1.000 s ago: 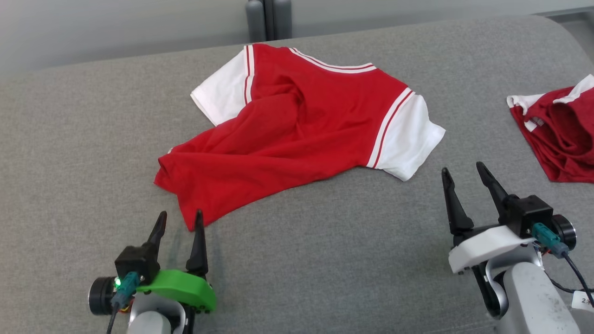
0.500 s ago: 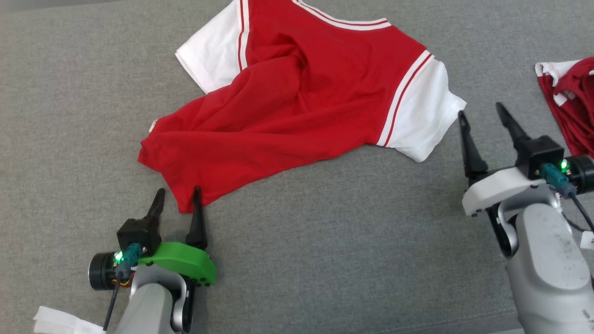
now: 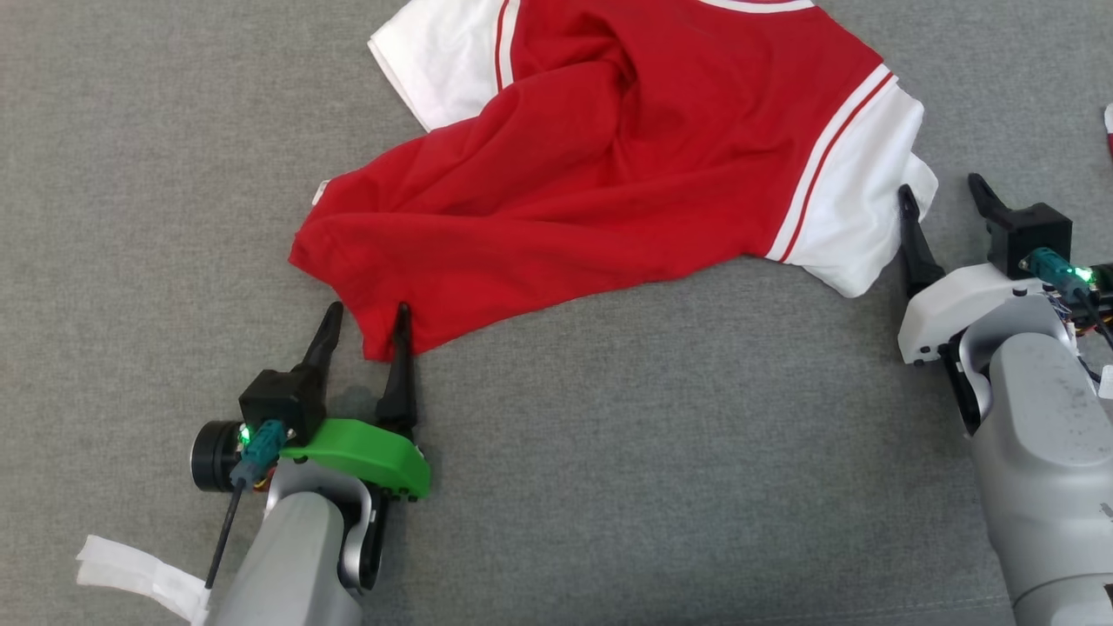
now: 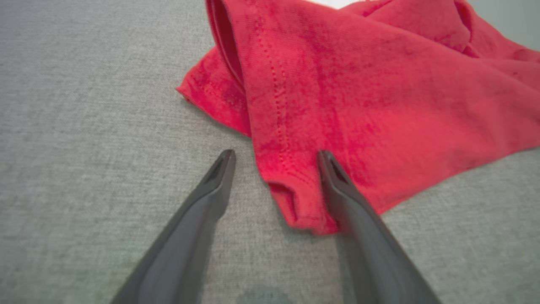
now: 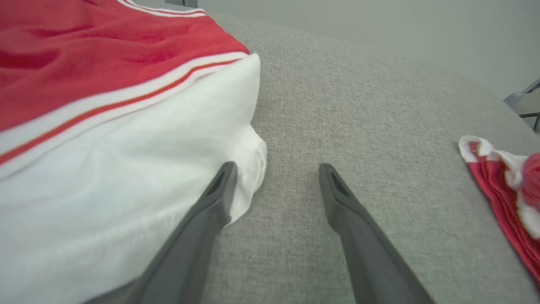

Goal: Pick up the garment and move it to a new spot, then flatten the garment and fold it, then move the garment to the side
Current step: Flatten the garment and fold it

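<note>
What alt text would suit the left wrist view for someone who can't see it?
The stitched hem corner of a red garment lies between the two open dark fingers of the left gripper, on a grey woven surface. Its body rumples away toward the upper right.

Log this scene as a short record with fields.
surface: gray cloth top
shirt: red with white sleeves, lying rumpled, not yet flattened or folded
left gripper: open, red hem corner between its fingers
right gripper: open, one finger at the edge of the white sleeve, the other over bare surface
second shirt: red and white, bunched, off to the right
held: nothing
</note>
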Controlling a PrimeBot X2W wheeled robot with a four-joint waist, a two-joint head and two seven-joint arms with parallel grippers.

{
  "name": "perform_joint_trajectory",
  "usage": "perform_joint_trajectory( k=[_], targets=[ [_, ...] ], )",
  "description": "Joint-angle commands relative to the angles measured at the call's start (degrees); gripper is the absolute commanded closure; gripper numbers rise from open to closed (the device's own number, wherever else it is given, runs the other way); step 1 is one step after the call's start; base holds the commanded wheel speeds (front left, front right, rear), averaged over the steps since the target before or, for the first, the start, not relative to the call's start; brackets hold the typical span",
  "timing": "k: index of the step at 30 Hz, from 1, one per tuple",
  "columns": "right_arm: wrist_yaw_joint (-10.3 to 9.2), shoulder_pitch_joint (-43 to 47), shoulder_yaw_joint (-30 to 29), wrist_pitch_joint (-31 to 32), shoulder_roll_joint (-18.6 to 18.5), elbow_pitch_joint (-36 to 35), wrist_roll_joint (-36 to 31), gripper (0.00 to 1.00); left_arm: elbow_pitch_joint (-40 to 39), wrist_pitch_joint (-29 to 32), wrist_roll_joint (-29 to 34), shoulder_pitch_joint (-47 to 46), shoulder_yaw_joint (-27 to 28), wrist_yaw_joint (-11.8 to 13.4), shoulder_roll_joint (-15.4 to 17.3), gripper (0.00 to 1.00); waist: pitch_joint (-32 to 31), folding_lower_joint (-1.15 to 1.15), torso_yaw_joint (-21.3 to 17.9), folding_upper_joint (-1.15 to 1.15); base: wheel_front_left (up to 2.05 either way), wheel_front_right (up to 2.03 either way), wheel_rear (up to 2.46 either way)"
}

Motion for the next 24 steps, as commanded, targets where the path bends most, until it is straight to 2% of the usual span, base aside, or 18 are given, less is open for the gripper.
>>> perform_joint_trajectory(
  k=[1, 2, 3, 4, 7, 13, 24],
  targets=[
    [-0.09, 0.23, -0.03, 0.24, 0.01, 1.83, -0.44, 0.69, 3.34, 1.67, -0.68, 1.67, -0.52, -0.18, 0.33, 0.0, 0.35, 0.0, 0.42, 0.0, 0.0, 0.0, 0.0],
    [-0.09, 0.35, -0.19, 0.36, 0.08, 2.48, -0.28, 1.0, 3.83, 1.78, -0.92, 1.76, -0.81, -0.4, 0.33, 0.21, 0.32, 0.0, 0.44, 0.0, 0.0, 0.0, 0.0],
    [-0.09, 0.4, -0.35, 0.44, 0.15, 2.93, 0.12, 1.0, 4.23, 1.81, -1.11, 1.79, -1.02, -0.64, 0.33, 0.69, 0.27, 0.0, 0.43, 0.0, 0.0, 0.0, 0.0],
    [-0.11, 0.48, -0.39, 0.47, 0.07, 3.08, 0.27, 1.0, 4.5, 1.81, -1.24, 1.75, -1.16, -0.78, 0.33, 1.0, 0.19, 0.0, 0.41, 0.0, 0.0, 0.0, 0.0],
    [-0.1, 1.04, -0.5, 0.45, 0.01, 2.51, 1.67, 1.0, 5.42, 1.82, -1.69, 1.82, -1.63, -1.51, 0.28, 1.0, -0.48, 0.0, 0.16, 0.0, 0.0, 0.0, 0.0],
    [-0.1, 4.57, -0.19, 0.11, 0.49, -3.18, 6.43, 1.0, 4.79, 1.51, -3.25, 3.32, -2.13, -3.11, 0.14, 1.0, -4.29, 0.0, -0.52, 0.0, 0.0, 0.0, 0.0],
    [-0.09, 13.83, 2.17, 0.11, 0.99, -18.06, 21.34, 1.0, -8.27, 0.93, -2.51, 6.57, 2.6, -4.81, 0.32, 1.0, -14.43, 0.0, -2.24, 0.0, 0.0, 0.0, 0.0]
  ],
)
